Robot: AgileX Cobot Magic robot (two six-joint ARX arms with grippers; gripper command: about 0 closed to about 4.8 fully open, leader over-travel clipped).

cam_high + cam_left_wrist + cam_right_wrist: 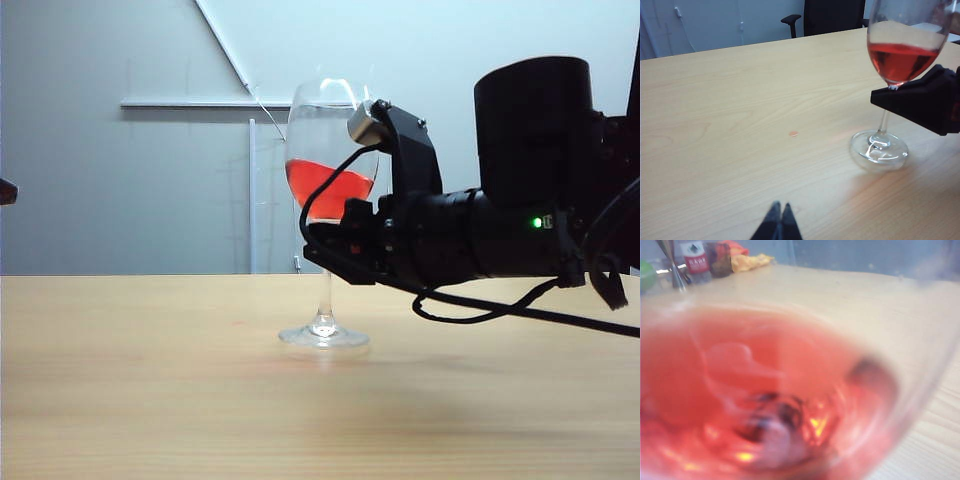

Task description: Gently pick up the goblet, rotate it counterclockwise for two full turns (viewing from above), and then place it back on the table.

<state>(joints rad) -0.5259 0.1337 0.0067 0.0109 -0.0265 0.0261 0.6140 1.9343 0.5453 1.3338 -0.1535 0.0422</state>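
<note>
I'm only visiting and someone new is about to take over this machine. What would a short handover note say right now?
Right gripper: shut on the goblet at the top of its stem, just under the bowl.
Left gripper: shut, empty, parked low over the table, off to the goblet's side.
Goblet: tilted, red liquid slanting in the bowl; its foot is at or barely off the table, hard to tell which.
Done: goblet gripped.
Left: finish any remaining counterclockwise turns (count not visible), set it down upright, release gently.
</note>
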